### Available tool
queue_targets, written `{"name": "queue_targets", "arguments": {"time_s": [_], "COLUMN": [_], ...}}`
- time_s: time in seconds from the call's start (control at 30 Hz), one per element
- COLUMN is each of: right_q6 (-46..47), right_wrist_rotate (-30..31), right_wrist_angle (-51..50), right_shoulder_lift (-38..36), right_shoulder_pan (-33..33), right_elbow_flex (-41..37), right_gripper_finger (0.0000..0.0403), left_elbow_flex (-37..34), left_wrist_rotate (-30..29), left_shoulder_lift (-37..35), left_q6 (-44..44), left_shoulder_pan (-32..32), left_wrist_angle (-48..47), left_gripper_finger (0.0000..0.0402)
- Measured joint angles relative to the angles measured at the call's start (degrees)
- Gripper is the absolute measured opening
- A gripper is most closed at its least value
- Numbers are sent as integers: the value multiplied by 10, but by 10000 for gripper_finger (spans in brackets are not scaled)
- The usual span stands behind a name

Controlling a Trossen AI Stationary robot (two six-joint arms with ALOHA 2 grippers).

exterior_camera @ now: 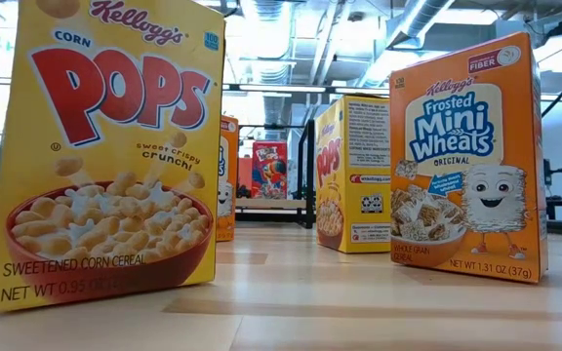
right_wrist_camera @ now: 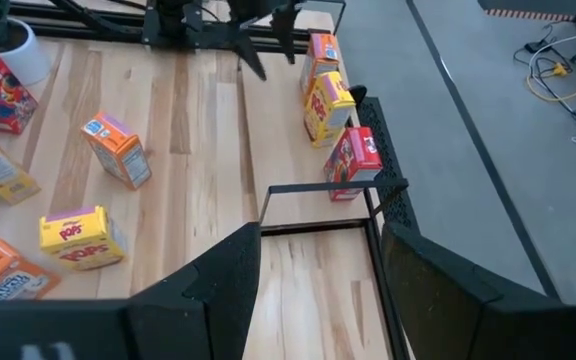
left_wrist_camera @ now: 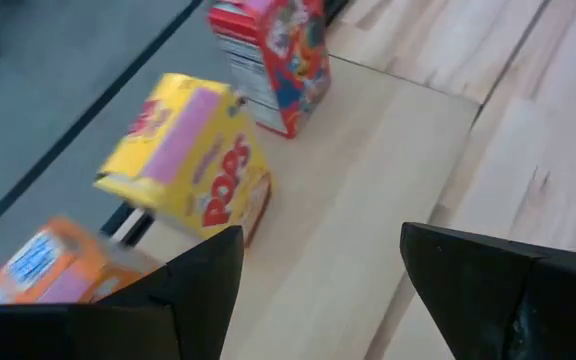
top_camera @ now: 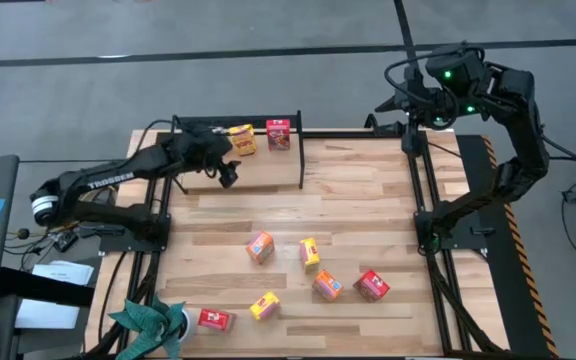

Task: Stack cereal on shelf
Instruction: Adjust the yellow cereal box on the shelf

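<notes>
The shelf (top_camera: pixel 268 165), a black frame with a light board, stands at the table's far left. Three cereal boxes stand on its board along the far edge: an orange one (left_wrist_camera: pixel 43 265), a yellow Pops box (left_wrist_camera: pixel 193 165) and a red one (left_wrist_camera: pixel 273 60). My left gripper (top_camera: pixel 230 173) hovers over the board just near of them, open and empty (left_wrist_camera: pixel 318 260). My right gripper (top_camera: pixel 388 105) is raised beyond the table's far right corner, open and empty (right_wrist_camera: pixel 318 260). Several more boxes stand on the tabletop's near half, among them an orange one (top_camera: pixel 260 246) and a red one (top_camera: pixel 371 286).
A small potted plant (top_camera: pixel 158 325) sits at the near left corner. In the low view a yellow Corn Pops box (exterior_camera: pixel 105 146) and an orange Mini Wheats box (exterior_camera: pixel 466 161) stand close to the camera. Bare wood (top_camera: pixel 358 190) lies between the shelf and the loose boxes.
</notes>
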Motion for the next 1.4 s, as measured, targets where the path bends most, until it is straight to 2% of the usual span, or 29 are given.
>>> {"name": "queue_targets", "arguments": {"time_s": [0.1, 0.2, 0.43, 0.67, 0.83, 1.23, 1.4], "right_q6": [4, 5, 5, 2, 0, 0, -2], "right_wrist_rotate": [0, 0, 0, 0, 0, 0, 0], "right_wrist_angle": [0, 0, -1, -1, -1, -4, -4], "right_shoulder_lift": [5, 10, 17, 18, 18, 18, 18], "right_shoulder_pan": [-1, -2, -3, -3, -3, -3, -3], "right_elbow_flex": [0, 0, 0, 0, 0, 0, 0], "right_gripper_finger": [232, 232, 232, 232, 232, 232, 232], "left_elbow_flex": [0, 0, -1, -1, -6, -7, -7], "left_wrist_rotate": [-15, -17, -23, -57, -52, -122, -123], "left_shoulder_lift": [28, 52, 86, 86, 86, 86, 86], "left_q6": [7, 1, 0, 14, 14, 14, 14], "left_shoulder_pan": [-2, 2, 2, 6, 10, 10, 14], "left_wrist_angle": [3, 5, 18, 35, 55, 64, 65], "left_gripper_finger": [252, 223, 113, 11, 6, 0, 0]}}
